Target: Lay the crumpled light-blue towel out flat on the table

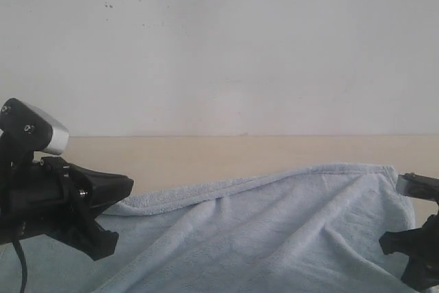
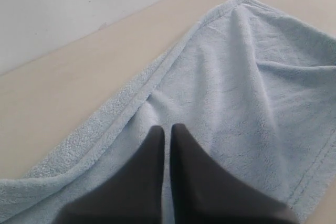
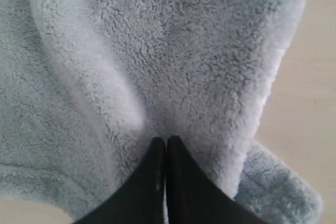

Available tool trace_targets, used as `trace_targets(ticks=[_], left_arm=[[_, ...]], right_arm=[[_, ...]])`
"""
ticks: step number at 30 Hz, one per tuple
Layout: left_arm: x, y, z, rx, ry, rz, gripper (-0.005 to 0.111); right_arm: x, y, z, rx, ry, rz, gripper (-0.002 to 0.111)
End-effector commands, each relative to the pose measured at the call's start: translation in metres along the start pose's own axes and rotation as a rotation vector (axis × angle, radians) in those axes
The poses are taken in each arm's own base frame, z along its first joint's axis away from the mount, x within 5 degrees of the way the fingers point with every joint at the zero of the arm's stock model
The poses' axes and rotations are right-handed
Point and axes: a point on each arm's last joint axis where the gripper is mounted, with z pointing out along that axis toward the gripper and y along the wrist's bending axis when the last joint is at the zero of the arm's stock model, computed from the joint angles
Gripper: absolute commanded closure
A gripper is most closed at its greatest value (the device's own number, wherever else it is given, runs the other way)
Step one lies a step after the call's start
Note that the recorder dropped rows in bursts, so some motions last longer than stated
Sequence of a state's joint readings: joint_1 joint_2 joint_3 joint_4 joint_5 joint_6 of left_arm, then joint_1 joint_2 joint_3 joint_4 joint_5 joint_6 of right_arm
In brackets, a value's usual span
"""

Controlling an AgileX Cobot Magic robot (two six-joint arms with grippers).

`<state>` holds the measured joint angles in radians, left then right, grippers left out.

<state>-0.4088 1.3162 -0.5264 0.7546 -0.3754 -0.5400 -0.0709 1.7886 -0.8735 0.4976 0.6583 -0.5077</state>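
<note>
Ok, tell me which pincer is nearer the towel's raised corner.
Right. The right pincer is just beside that raised corner. The left pincer hovers over the cloth far off, toward the opposite side.

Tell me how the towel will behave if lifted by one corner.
Probably floppy: the towel sags in folds and puckers at the right gripper. Its plush pile likely grips rather than slips. Being wide, most of it would likely trail on the table.
</note>
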Motion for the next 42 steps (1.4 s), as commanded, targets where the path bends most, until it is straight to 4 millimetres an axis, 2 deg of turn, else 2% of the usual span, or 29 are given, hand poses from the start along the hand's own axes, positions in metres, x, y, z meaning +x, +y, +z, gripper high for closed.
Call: trace_targets(ticks=[1, 4, 7, 15, 20, 25, 34, 42], left_arm=[[-0.002, 0.001, -0.001, -0.004, -0.017, -0.024, 0.103], [-0.002, 0.001, -0.001, -0.004, -0.016, -0.031, 0.103], [-0.003, 0.001, -0.001, 0.002, -0.026, -0.043, 0.103], [-0.003, 0.000, -0.001, 0.004, -0.030, -0.043, 0.103], [-0.003, 0.000, -0.001, 0.004, -0.030, -0.043, 0.103], [-0.003, 0.000, -0.001, 0.004, -0.030, -0.043, 0.103], [-0.002, 0.000, 0.000, 0.005, -0.022, -0.035, 0.103], [-0.002, 0.000, 0.000, 0.005, -0.022, -0.035, 0.103]], right_arm=[[-0.001, 0.003, -0.026, 0.067, -0.083, -0.007, 0.109], [0.001, -0.002, -0.044, 0.174, -0.111, 0.013, 0.109], [0.011, -0.009, -0.046, 0.265, -0.012, 0.043, 0.109], [0.028, -0.011, -0.033, 0.261, 0.007, 0.054, 0.109], [0.024, -0.003, -0.029, 0.167, -0.049, 0.040, 0.109], [0.019, -0.005, -0.028, 0.177, -0.095, 0.033, 0.109], [0.021, -0.011, -0.007, 0.171, -0.015, 0.046, 0.109], [0.023, -0.016, -0.007, 0.222, 0.005, 0.029, 0.109]])
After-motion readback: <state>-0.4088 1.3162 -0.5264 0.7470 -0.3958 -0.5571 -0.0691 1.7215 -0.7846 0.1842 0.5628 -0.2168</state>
